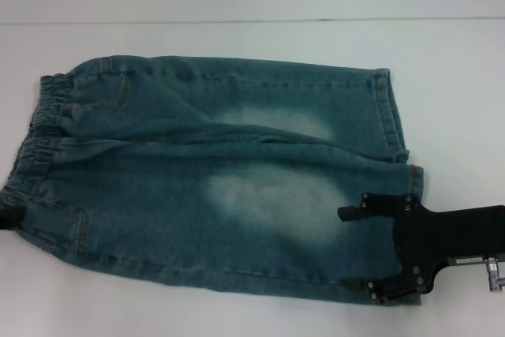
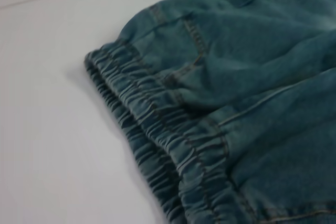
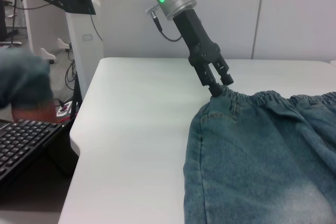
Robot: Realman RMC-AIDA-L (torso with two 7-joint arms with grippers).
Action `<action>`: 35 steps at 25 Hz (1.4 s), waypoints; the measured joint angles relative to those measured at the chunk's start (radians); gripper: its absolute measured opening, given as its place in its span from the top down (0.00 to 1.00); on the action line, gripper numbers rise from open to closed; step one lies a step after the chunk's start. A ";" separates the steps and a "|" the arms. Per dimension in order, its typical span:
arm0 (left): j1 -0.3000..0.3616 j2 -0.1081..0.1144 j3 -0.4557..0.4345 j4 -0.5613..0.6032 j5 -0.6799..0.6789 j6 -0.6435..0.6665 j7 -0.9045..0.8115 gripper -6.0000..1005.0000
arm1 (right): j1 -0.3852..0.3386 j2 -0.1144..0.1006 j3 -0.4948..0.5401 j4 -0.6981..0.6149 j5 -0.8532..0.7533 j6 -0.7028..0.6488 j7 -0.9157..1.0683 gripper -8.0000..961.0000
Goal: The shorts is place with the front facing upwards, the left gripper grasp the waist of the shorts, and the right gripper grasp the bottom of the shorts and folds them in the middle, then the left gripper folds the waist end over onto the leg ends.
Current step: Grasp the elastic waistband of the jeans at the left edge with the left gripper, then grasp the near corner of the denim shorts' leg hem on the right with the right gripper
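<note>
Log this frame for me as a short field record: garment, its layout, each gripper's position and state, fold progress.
garment: denim shorts
layout: flat on the white table, waistband toward the robot's left, leg hems to its right
left gripper: at the waistband's near corner, open
right gripper: over the near leg's hem, open, one finger on either side of it
fold progress: not yet folded

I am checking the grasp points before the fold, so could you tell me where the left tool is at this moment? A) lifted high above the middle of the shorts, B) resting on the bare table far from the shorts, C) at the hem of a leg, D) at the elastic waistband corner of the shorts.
D: the right wrist view shows the left tool down at the gathered waistband corner of the shorts.
</note>
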 joint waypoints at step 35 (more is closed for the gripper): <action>0.003 -0.014 0.037 -0.004 0.001 -0.002 0.071 0.81 | -0.006 0.000 0.004 0.009 0.004 0.026 0.017 0.02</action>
